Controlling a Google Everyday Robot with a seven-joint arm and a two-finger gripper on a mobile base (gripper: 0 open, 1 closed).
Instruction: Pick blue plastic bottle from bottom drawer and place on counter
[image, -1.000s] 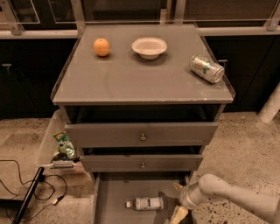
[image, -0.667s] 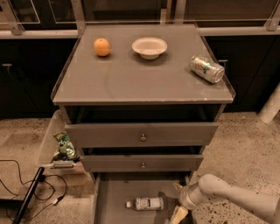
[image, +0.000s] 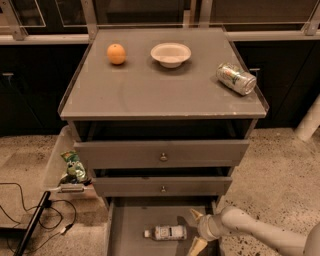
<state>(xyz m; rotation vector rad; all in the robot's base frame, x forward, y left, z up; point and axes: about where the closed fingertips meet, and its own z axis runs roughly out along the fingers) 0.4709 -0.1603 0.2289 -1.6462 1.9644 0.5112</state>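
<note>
The blue plastic bottle (image: 167, 232) lies on its side on the floor of the open bottom drawer (image: 130, 225), white cap pointing left. It looks greyish with a pale label. My gripper (image: 196, 231) sits just right of the bottle, inside the drawer's right part, with its two tan fingers (image: 195, 215) spread apart and nothing between them. The white arm comes in from the lower right. The counter (image: 150, 90) is the wide grey top of the cabinet above.
On the counter stand an orange (image: 116, 53), a white bowl (image: 171, 53) and a dented silver-green can (image: 235, 78) lying near the right edge. Two knobbed drawers (image: 162, 155) are partly pulled out above. A clear bin with a green bag (image: 73, 167) and cables (image: 30, 215) lie left.
</note>
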